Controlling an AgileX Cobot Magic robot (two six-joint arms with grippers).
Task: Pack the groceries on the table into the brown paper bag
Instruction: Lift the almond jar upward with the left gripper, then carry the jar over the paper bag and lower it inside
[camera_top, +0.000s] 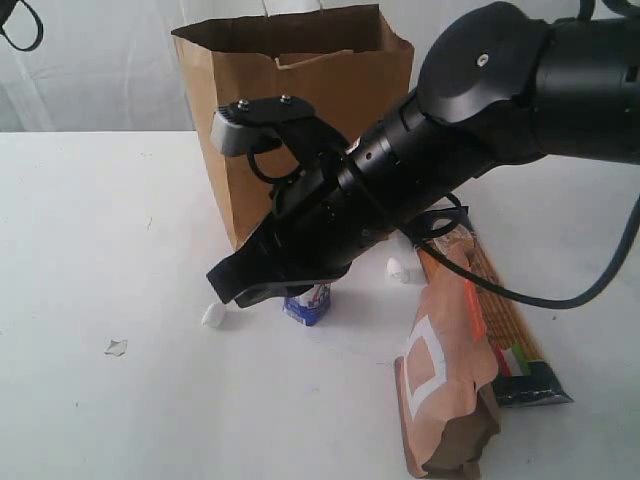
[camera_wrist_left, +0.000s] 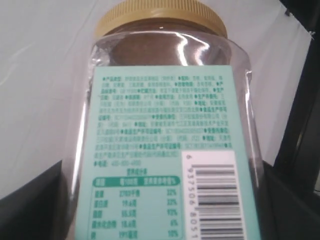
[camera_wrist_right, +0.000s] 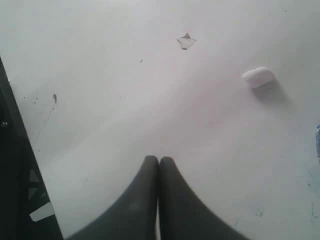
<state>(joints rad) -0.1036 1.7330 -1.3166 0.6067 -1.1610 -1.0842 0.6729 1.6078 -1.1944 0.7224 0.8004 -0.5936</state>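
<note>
The left end effector (camera_wrist_left: 160, 210) clasps the smooth tan-lidded clear jar (camera_wrist_left: 165, 125) between wide jaws. The black right end effector (camera_wrist_right: 159, 160), tips pressed together, hangs above the white surface (camera_wrist_right: 125, 100) near the creased brown paper bag (camera_top: 300, 110).

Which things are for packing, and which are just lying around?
For the job: brown paper bag, tan-lidded jar, white-blue carton, brown-orange pouch, spaghetti pack.
Just lying about: small white lump, tiny torn scrap.
</note>
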